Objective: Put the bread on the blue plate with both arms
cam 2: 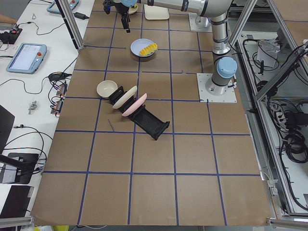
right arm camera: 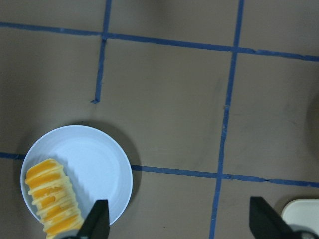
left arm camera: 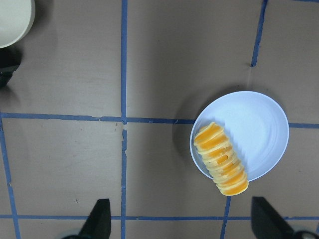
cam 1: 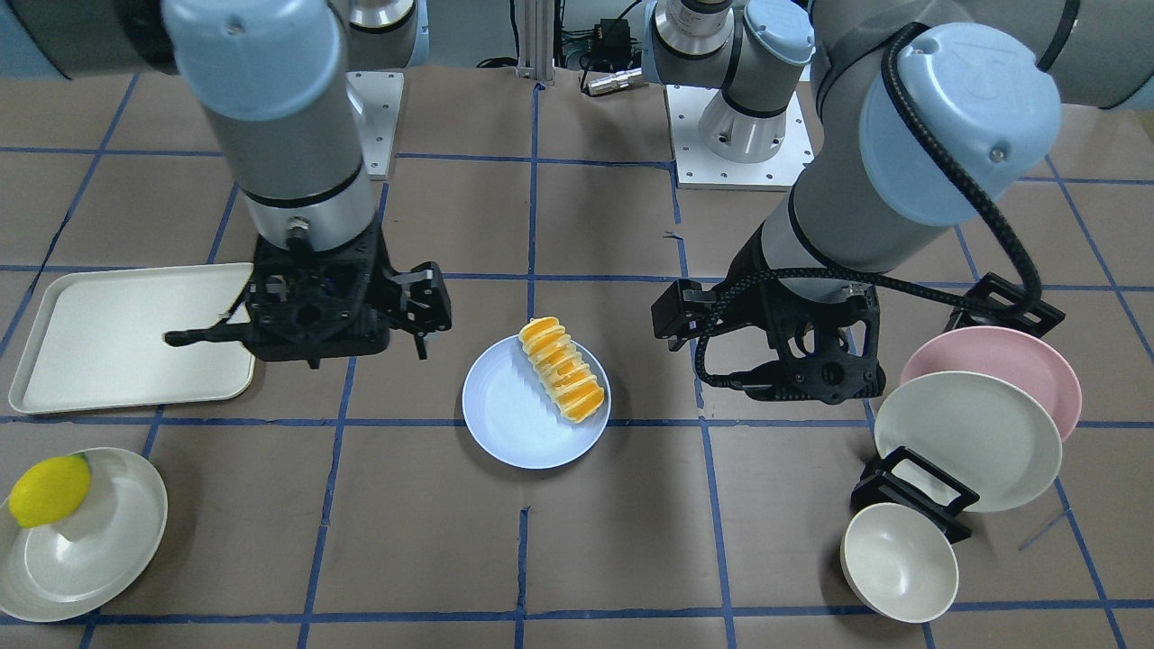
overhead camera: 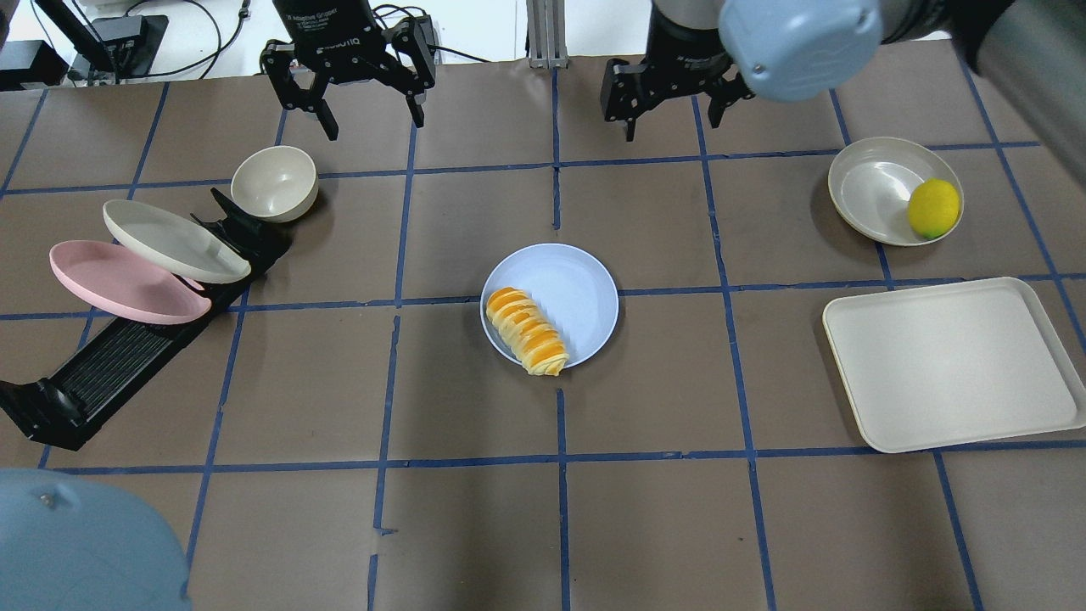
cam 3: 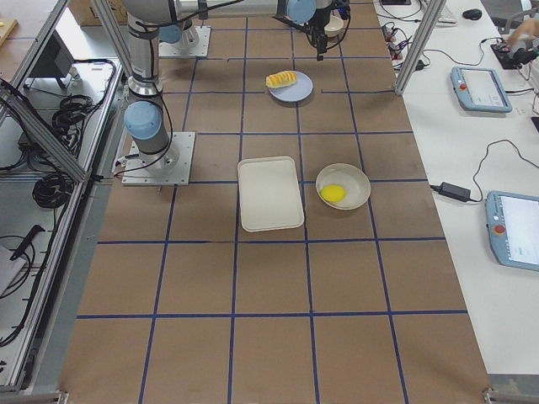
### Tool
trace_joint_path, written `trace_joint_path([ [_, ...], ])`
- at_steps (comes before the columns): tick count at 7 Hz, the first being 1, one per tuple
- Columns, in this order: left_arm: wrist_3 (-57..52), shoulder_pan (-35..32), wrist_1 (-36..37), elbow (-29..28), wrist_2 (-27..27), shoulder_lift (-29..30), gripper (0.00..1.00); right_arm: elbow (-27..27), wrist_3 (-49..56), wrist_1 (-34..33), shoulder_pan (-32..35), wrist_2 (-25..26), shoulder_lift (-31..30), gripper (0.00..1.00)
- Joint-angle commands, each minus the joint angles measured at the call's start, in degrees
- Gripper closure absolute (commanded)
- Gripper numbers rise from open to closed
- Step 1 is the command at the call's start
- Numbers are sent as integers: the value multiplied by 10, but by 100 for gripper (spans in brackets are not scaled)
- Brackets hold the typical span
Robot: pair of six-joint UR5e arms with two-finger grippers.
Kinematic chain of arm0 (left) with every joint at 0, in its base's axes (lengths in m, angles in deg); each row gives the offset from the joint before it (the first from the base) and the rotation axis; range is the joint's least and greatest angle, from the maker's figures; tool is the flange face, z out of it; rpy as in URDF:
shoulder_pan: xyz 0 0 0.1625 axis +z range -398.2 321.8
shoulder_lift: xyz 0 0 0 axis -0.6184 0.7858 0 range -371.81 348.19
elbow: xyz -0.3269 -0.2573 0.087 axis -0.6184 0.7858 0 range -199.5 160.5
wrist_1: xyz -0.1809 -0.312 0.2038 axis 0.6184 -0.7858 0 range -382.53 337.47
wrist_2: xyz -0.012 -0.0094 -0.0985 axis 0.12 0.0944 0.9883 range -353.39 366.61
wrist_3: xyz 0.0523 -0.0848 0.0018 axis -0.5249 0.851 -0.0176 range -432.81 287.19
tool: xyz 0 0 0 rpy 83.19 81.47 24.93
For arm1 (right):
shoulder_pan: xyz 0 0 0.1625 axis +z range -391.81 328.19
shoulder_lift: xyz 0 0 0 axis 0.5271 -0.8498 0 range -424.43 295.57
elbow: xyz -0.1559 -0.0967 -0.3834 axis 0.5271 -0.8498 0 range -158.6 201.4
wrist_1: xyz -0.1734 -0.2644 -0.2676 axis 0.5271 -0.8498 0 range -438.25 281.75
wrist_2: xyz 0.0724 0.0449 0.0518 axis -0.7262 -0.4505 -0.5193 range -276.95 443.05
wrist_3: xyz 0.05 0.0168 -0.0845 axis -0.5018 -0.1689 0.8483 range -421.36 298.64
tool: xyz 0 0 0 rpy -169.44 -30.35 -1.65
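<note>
Overhead exterior view, one entry: the bread (overhead camera: 526, 333) lay on the blue plate (overhead camera: 573, 284) at the middle of the desk (overhead camera: 475, 509). It sat along the plate's side toward the robot's left rather than at its centre, and one end jutted slightly over the rim on the robot's side. The left gripper (overhead camera: 375, 127) hung at the far edge of the desk, well apart from the plate, its fingers spread and holding nothing. The right gripper (overhead camera: 674, 120) hung likewise at the far edge, also released and empty. Both wrist views agreed, each showing two fingertips wide apart above bare desk with the plate off to one side. Also on the desk were a lemon (overhead camera: 933, 208) in a cream dish (overhead camera: 865, 182), a cream tray (overhead camera: 950, 365), and a black rack (overhead camera: 110, 365). The rack carried a pink plate (overhead camera: 119, 284) and a cream plate (overhead camera: 174, 242), with a bowl (overhead camera: 274, 182) at its end. Judged from this layout, the placing was done: the loaf was delivered and both arms had let go. The overhanging end looked stable, so no step appeared left.
</note>
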Motion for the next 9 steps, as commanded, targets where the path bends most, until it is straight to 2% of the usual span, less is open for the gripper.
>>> trace_joint_path([
  [1, 8, -7, 1, 4, 1, 12, 0, -2, 4, 3, -52, 3, -14, 0],
  [3, 12, -36, 66, 19, -1, 39, 0, 0, 16, 33, -68, 5, -43, 0],
  [4, 51, -60, 121, 26, -1, 70, 0, -2, 19, 105, -76, 14, -59, 0],
  [5, 102, -99, 138, 27, 0, 93, 0, 2, 20, 133, -87, 20, -74, 0],
  [8, 138, -126, 144, 40, 2, 158, 0, 12, 13, 143, -118, 9, -82, 0],
  [9, 139, -127, 169, 59, 4, 160, 0, 14, 20, 139, -128, 16, -86, 0],
])
